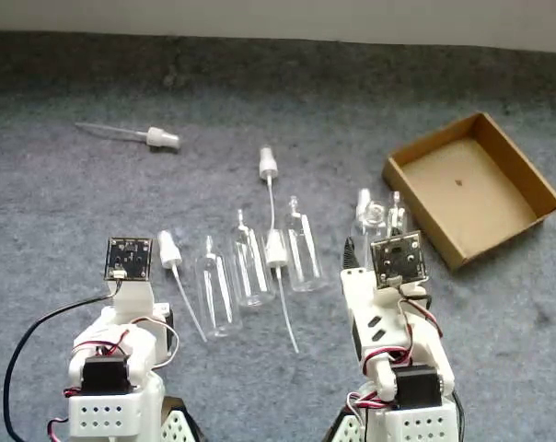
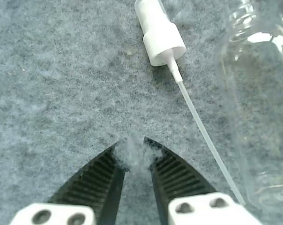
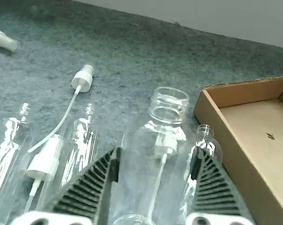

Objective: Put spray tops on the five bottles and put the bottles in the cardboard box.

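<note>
- Grey, felt-like tabletop (image 1: 75, 203), fuzzy and mottled, ending at the far side against a pale wall (image 1: 278, 14).
- At the right of the high view, an open cardboard box (image 1: 480, 193), flat on the felt and turned at an angle, with a small dark speck on its floor.
- Clamped on a clear bottle (image 3: 168, 110): the right claw (image 3: 156, 153), one ribbed finger against each side, the bottle's neck open and pointing away from the wrist.
- Through that bottle's clear wall, a white spray piece with a thin tube; inside or behind, impossible to tell.
- Just beside it, between it and the box, a slim bottle (image 3: 206, 140), uncapped.
- Between the two arms, lying side by side with bare necks toward the far edge: left bottle (image 1: 214, 285), middle bottle (image 1: 249, 262), right bottle (image 1: 303, 244).
- Slightly parted and holding nothing: the left claw (image 2: 134, 145), tips low over the felt.
- Just ahead of it, a near spray top (image 2: 160, 35) on its side, tube trailing back alongside the left bottle.
- Between the middle and right bottles, a second spray top (image 1: 275, 249).
- Beyond that, a third spray top (image 1: 268, 164).
- Well apart at the far left, a fourth spray top (image 1: 163, 139).
</note>
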